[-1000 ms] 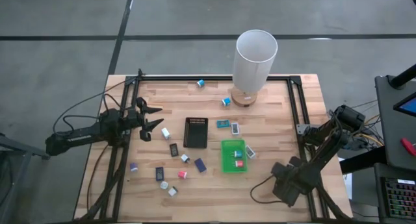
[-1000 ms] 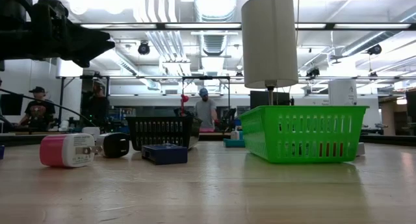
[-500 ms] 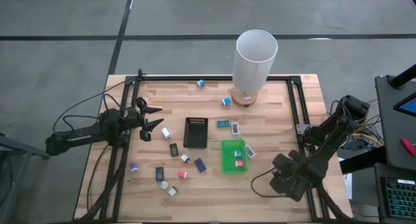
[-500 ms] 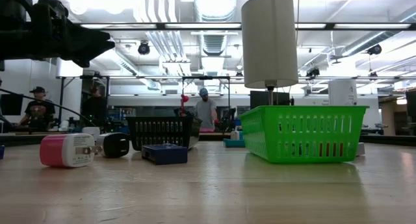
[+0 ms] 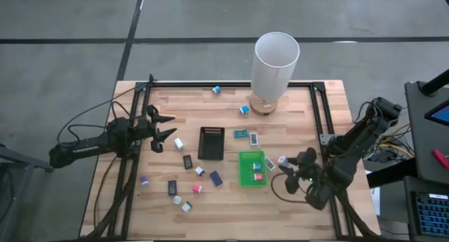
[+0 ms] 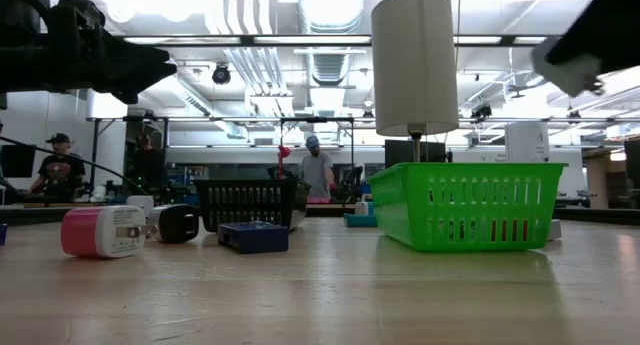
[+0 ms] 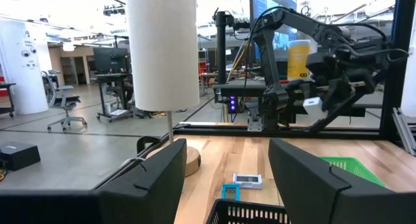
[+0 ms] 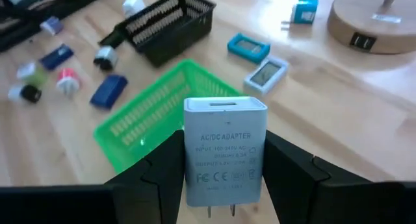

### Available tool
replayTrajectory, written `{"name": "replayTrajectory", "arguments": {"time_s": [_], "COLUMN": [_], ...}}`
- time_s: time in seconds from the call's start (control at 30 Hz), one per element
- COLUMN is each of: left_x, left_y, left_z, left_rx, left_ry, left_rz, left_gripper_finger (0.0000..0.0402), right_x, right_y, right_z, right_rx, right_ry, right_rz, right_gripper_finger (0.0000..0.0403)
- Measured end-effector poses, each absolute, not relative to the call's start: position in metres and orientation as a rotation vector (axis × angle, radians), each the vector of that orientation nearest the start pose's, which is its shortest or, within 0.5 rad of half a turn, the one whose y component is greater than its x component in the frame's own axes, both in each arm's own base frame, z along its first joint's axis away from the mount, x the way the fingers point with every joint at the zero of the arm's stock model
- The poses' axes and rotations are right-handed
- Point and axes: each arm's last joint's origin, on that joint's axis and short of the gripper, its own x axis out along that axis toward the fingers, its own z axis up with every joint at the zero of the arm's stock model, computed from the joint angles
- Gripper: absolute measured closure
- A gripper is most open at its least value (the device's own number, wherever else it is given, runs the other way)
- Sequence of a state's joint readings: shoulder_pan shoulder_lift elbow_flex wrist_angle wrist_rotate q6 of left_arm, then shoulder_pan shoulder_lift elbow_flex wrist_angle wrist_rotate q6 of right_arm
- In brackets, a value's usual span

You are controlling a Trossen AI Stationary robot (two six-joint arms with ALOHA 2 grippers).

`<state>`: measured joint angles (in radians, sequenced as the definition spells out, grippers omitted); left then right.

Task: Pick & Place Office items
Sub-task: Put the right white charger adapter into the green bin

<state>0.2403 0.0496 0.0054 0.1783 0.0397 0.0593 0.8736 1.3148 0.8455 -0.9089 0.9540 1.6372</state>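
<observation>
- Pinching a white adapter (image 8: 225, 150), the right gripper (image 8: 224, 165) is held beside the green tray (image 5: 247, 173).
- The left gripper (image 5: 166, 128) is spread, parked above the table's left edge.

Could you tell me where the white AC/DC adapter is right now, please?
The white AC/DC adapter is held in the right tool, above the table's right side, just right of the green tray; the right wrist view shows it upright between the fingers.

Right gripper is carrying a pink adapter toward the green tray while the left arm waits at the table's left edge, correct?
Not quite: the adapter in the right gripper is white, as the right wrist view shows. It is heading for the green tray; the left gripper waits.
</observation>
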Motion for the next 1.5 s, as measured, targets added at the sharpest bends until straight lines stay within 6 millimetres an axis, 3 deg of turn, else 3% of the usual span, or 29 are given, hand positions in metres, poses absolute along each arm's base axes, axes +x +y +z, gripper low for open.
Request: {"name": "replayTrajectory", "arguments": {"time_s": [0.53,0.73,1.03,1.5], "left_x": [0.097,0.097,0.097,0.097], "left_y": [0.023,0.023,0.023,0.023], "left_z": [0.179,0.179,0.179,0.179], "left_rx": [0.078,0.078,0.078,0.078], "left_ry": [-0.127,-0.127,-0.127,-0.127], "left_rz": [0.204,0.204,0.204,0.205], "left_gripper_finger": [0.0177,0.0177,0.0177,0.0177], "right_x": [0.201,0.213,0.231,0.234], "right_y": [0.136,0.136,0.112,0.091], "right_z": [0.212,0.205,0.188,0.167], "right_rx": [0.378,0.351,0.408,0.477], "right_ry": [0.492,0.467,0.486,0.487], "right_rz": [-0.635,-0.525,-0.419,-0.239], "right_gripper_finger": [0.0233,0.0232,0.0232,0.0228]}}
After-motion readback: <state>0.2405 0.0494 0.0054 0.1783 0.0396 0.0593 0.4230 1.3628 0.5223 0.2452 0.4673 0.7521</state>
